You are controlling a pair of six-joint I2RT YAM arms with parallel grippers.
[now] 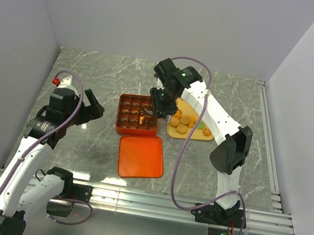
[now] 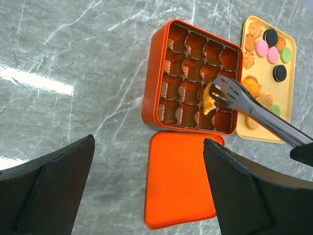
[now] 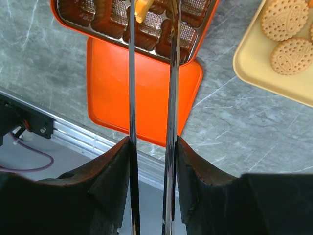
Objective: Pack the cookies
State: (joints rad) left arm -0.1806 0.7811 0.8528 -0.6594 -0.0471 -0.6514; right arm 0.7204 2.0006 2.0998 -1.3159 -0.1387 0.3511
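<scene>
Several cookies (image 1: pixel 183 121) lie on a yellow tray (image 1: pixel 204 136) to the right of the orange-red gridded box (image 1: pixel 138 115). My right gripper (image 1: pixel 160 103) holds a pair of dark metal tongs (image 2: pixel 254 110). The tongs stand open around one orange-tan cookie (image 2: pixel 209 100) over the box's right-hand cells (image 2: pixel 195 83). In the right wrist view the tong arms (image 3: pixel 132 98) run up between my fingers (image 3: pixel 112 171) to that cookie (image 3: pixel 142 10). My left gripper (image 2: pixel 149 142) is open and empty, above the table to the left of the box.
The flat orange-red lid (image 1: pixel 141 156) lies in front of the box, also in the left wrist view (image 2: pixel 183 181). Pink, green and black cookies (image 2: pixel 268 46) sit at the tray's far end. Grey walls stand left, right and behind; a metal rail (image 1: pixel 143 199) runs along the near edge.
</scene>
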